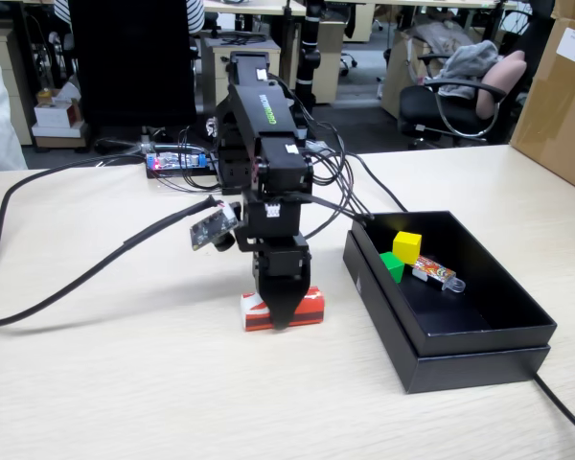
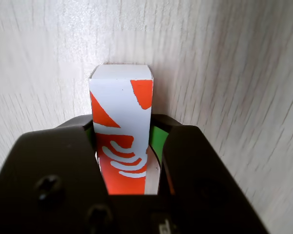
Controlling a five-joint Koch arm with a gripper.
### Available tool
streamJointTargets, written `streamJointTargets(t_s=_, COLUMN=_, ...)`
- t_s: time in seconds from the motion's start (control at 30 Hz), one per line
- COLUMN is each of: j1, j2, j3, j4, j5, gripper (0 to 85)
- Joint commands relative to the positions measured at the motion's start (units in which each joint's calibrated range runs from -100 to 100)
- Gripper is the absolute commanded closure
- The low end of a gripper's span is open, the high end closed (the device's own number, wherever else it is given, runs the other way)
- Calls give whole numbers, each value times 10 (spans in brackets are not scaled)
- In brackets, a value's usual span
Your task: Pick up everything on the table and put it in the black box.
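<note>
In the fixed view, the gripper [image 1: 280,321] stands over the red-orange block [image 1: 311,305] on the wood-grain table [image 1: 125,383]; yellow cube [image 1: 406,246] and green cube [image 1: 393,265] sit in the matte black box [image 1: 479,359]. In the wrist view, the jaws straddle the glossy rectangular block [image 2: 121,122]; real grip cannot be told.

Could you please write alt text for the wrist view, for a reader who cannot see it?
The black gripper straddles a red-orange block with white swirl mark, one jaw on each side of it, on the light wood-grain table. Whether the jaws already press the block cannot be told.
</note>
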Motion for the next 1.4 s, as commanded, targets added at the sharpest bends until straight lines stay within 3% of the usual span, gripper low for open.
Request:
streamJointTargets(t_s=0.0, j1=7, j2=-155, j3=-7, j4=-45, j5=6, gripper=830)
streamJointTargets(t_s=0.23, j1=59, j2=-402, j3=-129, j4=-59, j5=24, gripper=830)
streamJointTargets(t_s=0.5, j1=113, j2=-501, j3=-114, j4=-59, j5=39, gripper=830)
streamJointTargets(t_s=0.83, j1=142, j2=-347, j3=79, j4=-42, j5=45, gripper=830)
streamJointTargets(t_s=1.37, j1=184, j2=-143, j3=106, j4=-29, j5=77, gripper=830)
